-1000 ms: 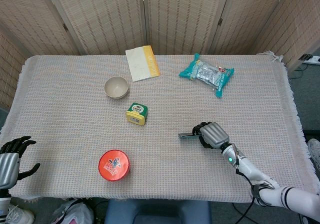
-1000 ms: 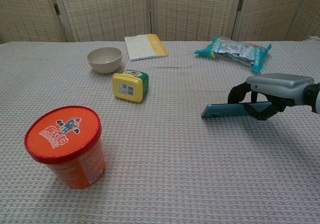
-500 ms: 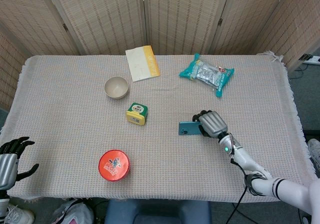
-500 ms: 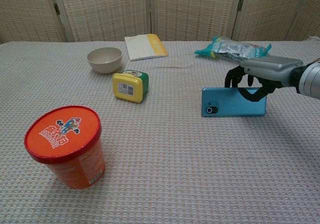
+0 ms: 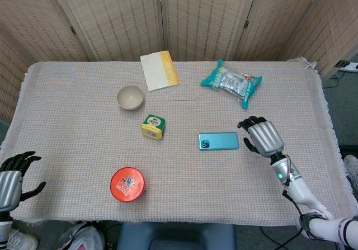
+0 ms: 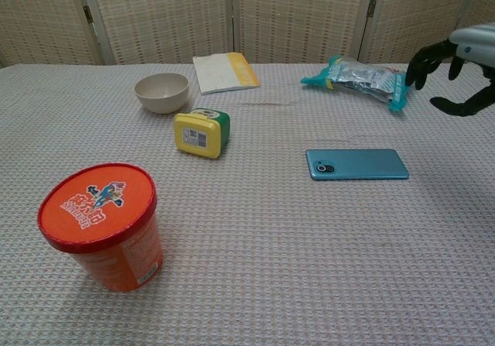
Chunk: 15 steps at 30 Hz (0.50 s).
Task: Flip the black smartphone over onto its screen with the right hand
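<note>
Where the woven beige cloth covers the table (image 5: 84, 166), your slim rectangular smartphone (image 5: 218, 141) lies flat with its teal-blue back and camera lens facing up, a little right of the middle. Your right hand (image 5: 261, 137) hangs just beside the phone's right end, apart from it, and in the chest view it sits raised at the upper right edge (image 6: 456, 71). Its dark fingers (image 5: 249, 121) are spread and loosely curved, holding nothing.

To the phone's left stands a small yellow and green box (image 5: 152, 127), and beyond that a round beige bowl (image 5: 130, 97). Behind the phone, near the far side, lies a teal and silver snack packet (image 5: 231, 82), and left of it a white and orange booklet (image 5: 159, 70). A round red-lidded noodle cup (image 5: 127, 184) stands toward the near left, well apart from the phone.

Your left hand (image 5: 12, 178) shows at the lower left corner of the head view, over the table's near left corner, its fingers apart and curled around nothing.
</note>
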Motion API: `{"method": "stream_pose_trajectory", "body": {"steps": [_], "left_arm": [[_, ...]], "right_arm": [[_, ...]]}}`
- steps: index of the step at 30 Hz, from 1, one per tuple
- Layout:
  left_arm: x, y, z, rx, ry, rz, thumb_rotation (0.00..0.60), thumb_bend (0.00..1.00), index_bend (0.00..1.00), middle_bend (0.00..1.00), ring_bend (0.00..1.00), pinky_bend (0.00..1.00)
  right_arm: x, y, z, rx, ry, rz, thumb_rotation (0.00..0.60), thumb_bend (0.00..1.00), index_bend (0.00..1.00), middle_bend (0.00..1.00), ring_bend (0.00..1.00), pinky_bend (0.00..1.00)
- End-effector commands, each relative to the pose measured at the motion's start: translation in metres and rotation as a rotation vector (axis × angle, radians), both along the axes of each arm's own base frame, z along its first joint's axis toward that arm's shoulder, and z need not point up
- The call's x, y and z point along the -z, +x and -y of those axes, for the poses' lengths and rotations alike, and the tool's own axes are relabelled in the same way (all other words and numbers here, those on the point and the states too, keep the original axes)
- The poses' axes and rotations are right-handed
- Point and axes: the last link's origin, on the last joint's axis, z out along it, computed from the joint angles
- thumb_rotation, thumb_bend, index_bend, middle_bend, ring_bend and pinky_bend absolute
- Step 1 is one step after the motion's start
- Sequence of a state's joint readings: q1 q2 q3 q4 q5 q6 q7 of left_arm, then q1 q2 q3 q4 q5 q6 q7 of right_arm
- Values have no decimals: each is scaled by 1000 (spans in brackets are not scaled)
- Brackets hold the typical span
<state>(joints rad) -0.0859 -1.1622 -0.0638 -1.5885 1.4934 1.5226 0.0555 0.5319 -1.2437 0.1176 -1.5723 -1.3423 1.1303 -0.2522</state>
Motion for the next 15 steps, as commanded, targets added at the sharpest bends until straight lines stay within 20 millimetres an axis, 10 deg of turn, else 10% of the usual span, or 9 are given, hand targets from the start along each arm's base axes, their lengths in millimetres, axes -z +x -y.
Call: {"method": "stream_pose_trajectory", "body": {"steps": [1, 15], "left_arm": [[2, 3, -2, 13, 0, 3, 600, 199, 308, 233, 210, 235], [22, 22, -13, 55, -45, -3, 600, 199, 306, 233, 210, 235]], "right_arm": [[-27, -22, -42, 32, -53, -13, 600, 157, 365, 346, 276, 351], [-75, -71, -142, 141, -178, 60, 600, 227, 365, 343, 276, 351]]}}
